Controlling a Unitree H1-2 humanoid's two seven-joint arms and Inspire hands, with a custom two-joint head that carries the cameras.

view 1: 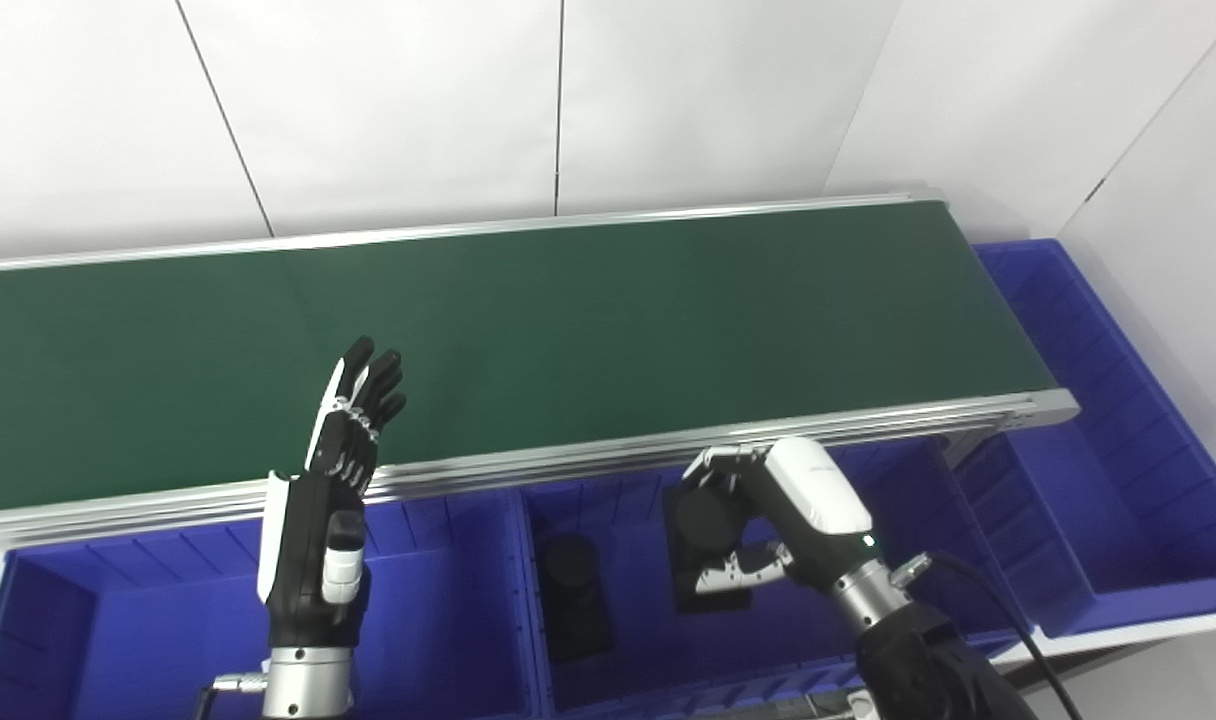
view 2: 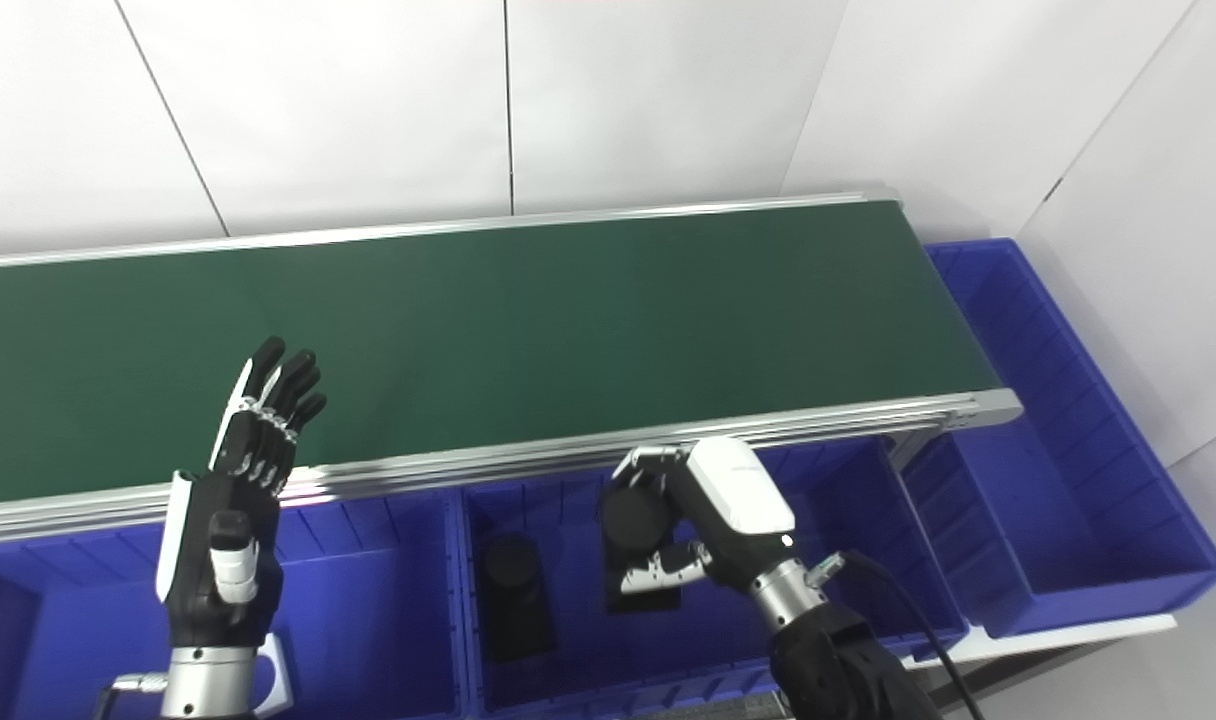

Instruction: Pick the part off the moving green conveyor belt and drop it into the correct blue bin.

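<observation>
A dark cylindrical part (view 1: 706, 520) sits in the curled fingers of the right hand (view 1: 758, 525), which is clamped on it just below the near rail of the belt, at lower centre-right of the frame, over the middle blue bin (view 1: 628, 505). In that bin another dark cylinder (view 1: 571, 590) lies to the left of the hand, and a flat black piece (view 1: 713, 600) shows under the thumb; whether this piece is a second object or shadow cannot be told. The step in hand appears to be the drop. To do it well, the fingers should open only once the part hangs wholly inside the bin walls, clear of the rail and of the divider on the left, and low enough that it does not bounce out or strike the cylinder already there. The left hand (view 1: 333, 470) stands upright at lower left of the frame, fingers straight and apart, holding nothing, its tips over the edge of the green conveyor belt (view 1: 588, 320), which carries no part in view. A left blue bin (view 1: 448, 540) lies behind it, and an end blue bin (view 1: 1098, 430) sits at the right of the frame past the belt's end. The right eye view shows more of the gap between the held part and the resting cylinder; the left eye view shows less of the end bin's right wall.
</observation>
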